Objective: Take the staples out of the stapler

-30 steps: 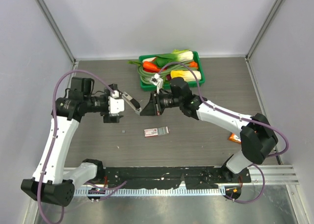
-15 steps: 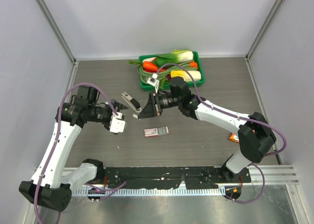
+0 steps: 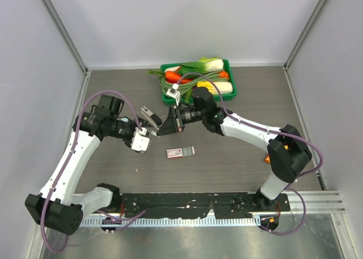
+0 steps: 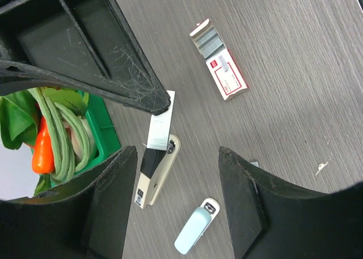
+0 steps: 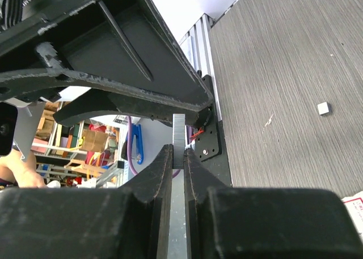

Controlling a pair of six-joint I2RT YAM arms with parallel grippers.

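In the left wrist view a pale blue and white stapler [image 4: 193, 230] lies on the table between my open left fingers [image 4: 110, 202]. I cannot make it out in the top view. Beyond it lies a cream and black stapler [image 4: 156, 171], also in the top view [image 3: 148, 116]. My right gripper [image 5: 178, 151] is shut on a ribbed grey strip of staples [image 5: 179, 135]. The strip [image 4: 160, 128] hangs at the cream stapler's front end; I cannot tell whether they touch. My left gripper [image 4: 177, 151] is empty above the table [image 3: 140, 141]. The right gripper [image 3: 160, 130] is just right of the cream stapler.
A white-and-red packet of staples [image 3: 180, 152] lies open on the table [image 4: 218, 58]. A green tray [image 3: 227, 72] of vegetables stands at the back. A small grey piece [image 5: 323, 107] lies on the table. An orange object [image 3: 271, 158] sits by the right arm.
My left gripper has moved lower, slightly right and toward the near side and turned its wrist. My right gripper has shifted slightly left, still holding the staple strip.
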